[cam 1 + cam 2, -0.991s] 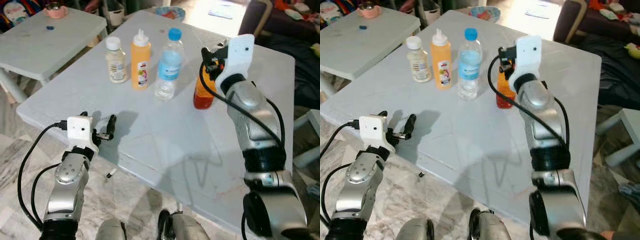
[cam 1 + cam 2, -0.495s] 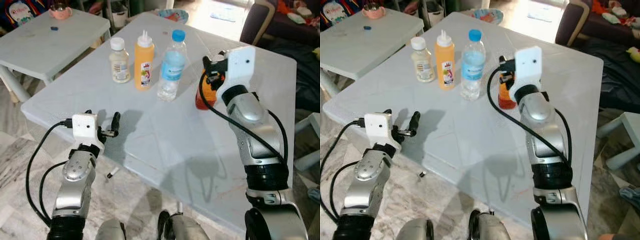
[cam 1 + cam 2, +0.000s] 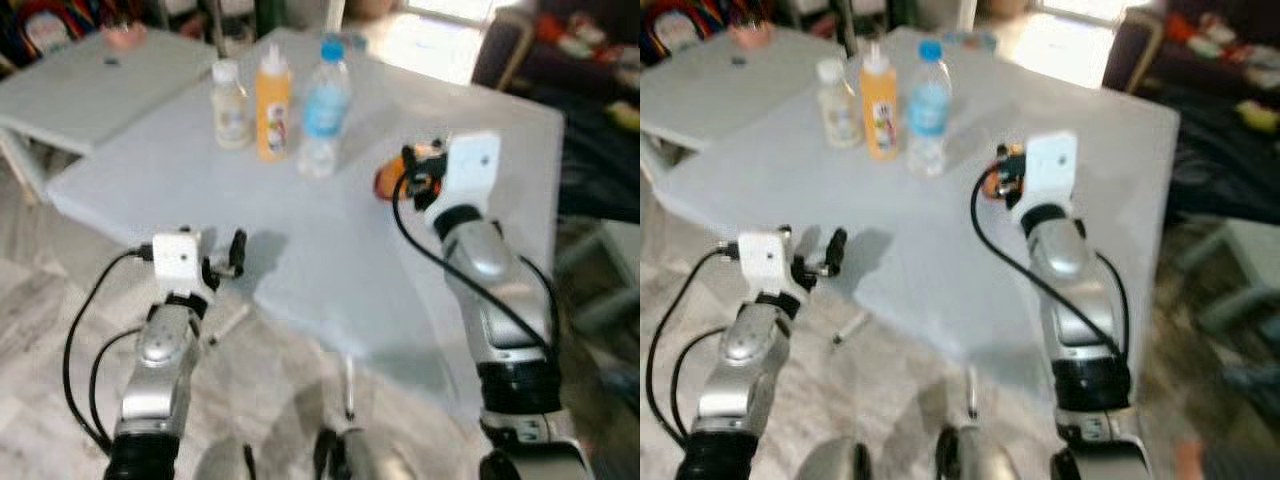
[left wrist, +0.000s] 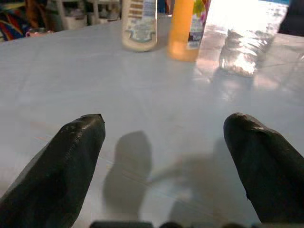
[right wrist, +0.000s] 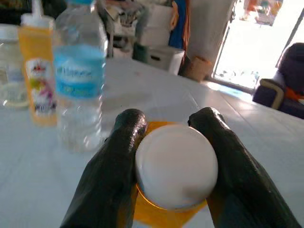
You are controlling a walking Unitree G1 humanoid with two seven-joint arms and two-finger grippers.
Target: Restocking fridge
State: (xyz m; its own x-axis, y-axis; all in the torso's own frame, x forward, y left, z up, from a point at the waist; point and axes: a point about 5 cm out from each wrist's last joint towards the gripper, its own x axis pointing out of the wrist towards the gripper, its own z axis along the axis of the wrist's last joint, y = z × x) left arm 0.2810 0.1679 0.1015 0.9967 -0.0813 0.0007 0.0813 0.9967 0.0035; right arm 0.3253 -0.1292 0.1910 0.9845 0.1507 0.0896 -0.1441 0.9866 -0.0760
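Right gripper [image 5: 173,156] is clamping an orange bottle [image 5: 161,209] just below its white cap [image 5: 176,166], fingers [image 5: 111,171] on both sides; whether it's touching the grey table [image 3: 330,250] I can't tell, head views are blurring. Left gripper [image 4: 164,166] is hovering spread wide and gripping nothing at the table's near edge. Cream bottle [image 3: 229,103], yellow squeeze bottle [image 3: 272,102] and water bottle [image 3: 323,108] are standing in a row further back

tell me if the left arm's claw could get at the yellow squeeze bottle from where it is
Probably yes: the left claw is open over the table's near edge, with bare tabletop between it and the yellow squeeze bottle.
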